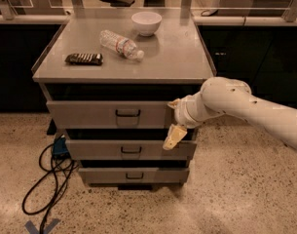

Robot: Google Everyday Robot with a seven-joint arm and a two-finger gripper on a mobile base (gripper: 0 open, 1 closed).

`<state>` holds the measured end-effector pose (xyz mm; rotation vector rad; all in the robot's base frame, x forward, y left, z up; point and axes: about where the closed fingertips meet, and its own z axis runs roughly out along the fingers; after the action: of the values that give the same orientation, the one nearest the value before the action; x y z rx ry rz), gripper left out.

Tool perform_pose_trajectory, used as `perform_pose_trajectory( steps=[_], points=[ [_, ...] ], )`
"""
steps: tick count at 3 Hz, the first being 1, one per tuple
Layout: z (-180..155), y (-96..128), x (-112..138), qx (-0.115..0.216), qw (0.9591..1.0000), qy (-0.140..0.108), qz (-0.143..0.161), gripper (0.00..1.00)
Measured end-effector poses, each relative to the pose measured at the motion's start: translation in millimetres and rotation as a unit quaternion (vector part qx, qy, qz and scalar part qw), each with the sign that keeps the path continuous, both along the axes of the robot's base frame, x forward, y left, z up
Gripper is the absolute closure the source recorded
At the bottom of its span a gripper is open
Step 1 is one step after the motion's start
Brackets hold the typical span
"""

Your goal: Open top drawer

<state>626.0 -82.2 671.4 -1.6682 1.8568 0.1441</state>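
Observation:
The top drawer is the tallest of three grey drawer fronts in the cabinet, with a small black pull handle at its centre. It stands slightly out from the cabinet, with a dark gap above it. My gripper is on a white arm reaching in from the right, in front of the right part of this drawer front and to the right of the handle. It is open: one cream finger hangs down over the gap below the drawer, and the other sits near the drawer's upper edge. It holds nothing.
On the cabinet top lie a clear plastic bottle, a white bowl and a dark snack packet. The two shorter drawers sit below. Black cables lie on the floor at left. Dark counters stand behind.

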Motion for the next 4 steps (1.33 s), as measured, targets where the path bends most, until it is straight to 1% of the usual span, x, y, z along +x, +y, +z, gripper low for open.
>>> perform_pose_trajectory(
  steps=[1, 2, 3, 4],
  points=[
    [31, 15, 15, -0.004, 0.9996, -0.016, 0.022, 0.0],
    [33, 15, 16, -0.004, 0.9996, -0.017, 0.021, 0.0],
    [21, 10, 18, -0.011, 0.9997, -0.014, 0.016, 0.0],
    [-11, -13, 33, -0.015, 0.9994, -0.028, -0.011, 0.0]
  ],
)
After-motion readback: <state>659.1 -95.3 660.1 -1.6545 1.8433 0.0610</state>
